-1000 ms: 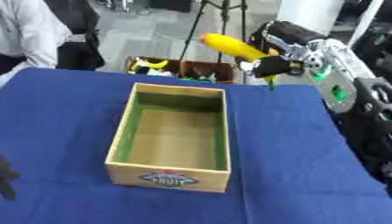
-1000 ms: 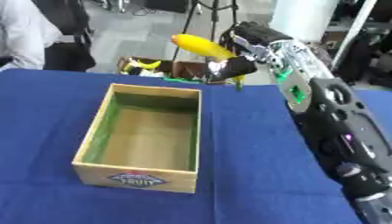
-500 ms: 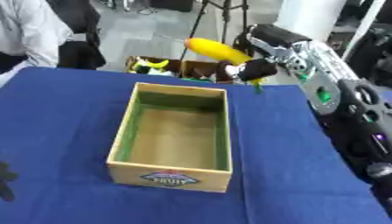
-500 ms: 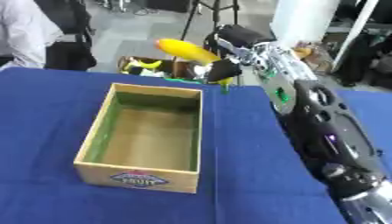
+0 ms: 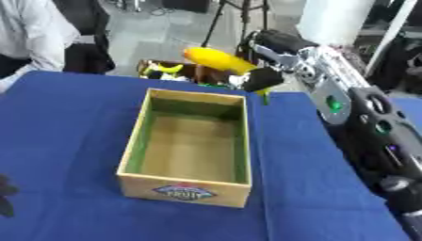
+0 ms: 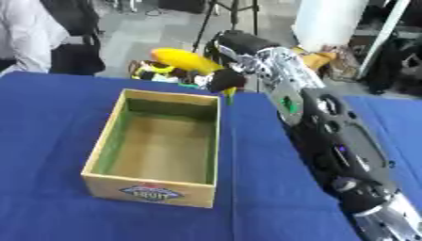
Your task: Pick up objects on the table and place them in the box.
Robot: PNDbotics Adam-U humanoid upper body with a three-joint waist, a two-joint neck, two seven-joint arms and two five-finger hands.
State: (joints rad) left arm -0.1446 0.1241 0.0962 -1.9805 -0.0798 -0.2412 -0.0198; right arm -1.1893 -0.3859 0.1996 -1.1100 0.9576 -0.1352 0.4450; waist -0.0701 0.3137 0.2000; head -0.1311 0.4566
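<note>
A yellow banana (image 5: 217,60) hangs in the air above the far right corner of the wooden box (image 5: 191,180), held by my right hand (image 5: 262,77), whose fingers are curled round it. The box is open, with green inner walls and nothing visible inside, and it stands in the middle of the blue table (image 5: 74,122). My right arm (image 5: 362,122) reaches in from the right side. A dark bit of my left hand (image 5: 5,197) shows at the lower left edge; its fingers cannot be made out.
Beyond the table's far edge stands a crate (image 5: 169,71) with yellow and green items. A person (image 5: 33,37) sits at the far left, touching nothing. A tripod (image 5: 239,19) is behind the table.
My right hand has carried the banana leftward, from right of the box to over its far right corner. The view has shifted slightly.
</note>
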